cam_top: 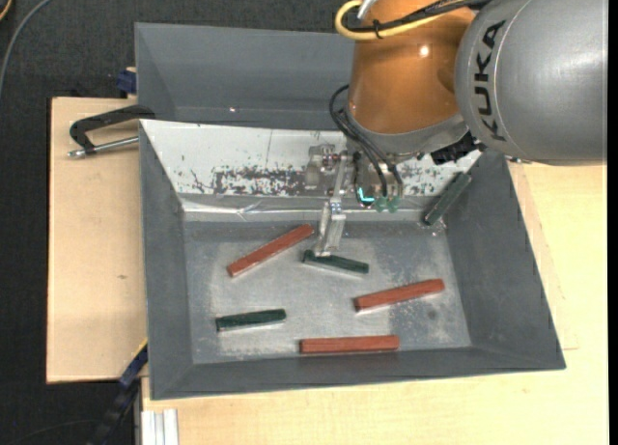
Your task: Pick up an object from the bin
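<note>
- Dark green bar point(335, 263): lies flat on the floor of the grey bin point(164, 269), near its middle.
- End effector point(331, 238): stands directly over this bar's left end. Whether it touches the bar, and how far open it is, cannot be told.
- Slanted red-brown bar point(270, 251): just left of the green bar.
- Second red-brown bar point(399, 295): to its lower right.
- Third red-brown bar point(349, 344): below it, well apart.
- Other dark green bar point(250, 319): to its lower left.

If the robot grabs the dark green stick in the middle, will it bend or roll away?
Probably not. The dark green stick looks straight and flat-sided, so it likely stays stiff and slides rather than rolls. Being thin, it is probably light.
</note>
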Robot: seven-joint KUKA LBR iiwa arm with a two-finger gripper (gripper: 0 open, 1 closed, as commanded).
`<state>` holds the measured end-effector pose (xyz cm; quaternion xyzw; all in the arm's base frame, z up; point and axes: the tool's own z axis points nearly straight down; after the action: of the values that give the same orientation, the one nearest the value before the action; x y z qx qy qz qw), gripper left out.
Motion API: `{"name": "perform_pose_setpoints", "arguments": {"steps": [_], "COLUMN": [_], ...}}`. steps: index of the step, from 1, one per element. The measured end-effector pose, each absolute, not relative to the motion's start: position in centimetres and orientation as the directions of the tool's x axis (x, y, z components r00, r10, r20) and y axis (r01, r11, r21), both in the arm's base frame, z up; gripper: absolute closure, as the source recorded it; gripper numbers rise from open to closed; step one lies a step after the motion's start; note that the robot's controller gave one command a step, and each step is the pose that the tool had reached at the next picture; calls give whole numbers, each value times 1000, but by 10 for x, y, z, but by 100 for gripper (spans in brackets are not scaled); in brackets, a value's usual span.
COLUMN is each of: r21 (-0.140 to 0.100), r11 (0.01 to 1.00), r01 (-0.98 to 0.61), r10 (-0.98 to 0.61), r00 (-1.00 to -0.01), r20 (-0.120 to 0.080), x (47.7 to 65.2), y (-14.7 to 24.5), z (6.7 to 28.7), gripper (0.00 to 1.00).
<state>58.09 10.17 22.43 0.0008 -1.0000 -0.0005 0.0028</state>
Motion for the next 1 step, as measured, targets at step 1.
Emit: {"name": "perform_pose_setpoints", "arguments": {"steps": [1], "r21": [0], "r11": [999], "r01": [46], "r10": [46], "r00": [-999], "r20": [7], "x": [589], "y": [106], "z": [70], "gripper": [0]}}
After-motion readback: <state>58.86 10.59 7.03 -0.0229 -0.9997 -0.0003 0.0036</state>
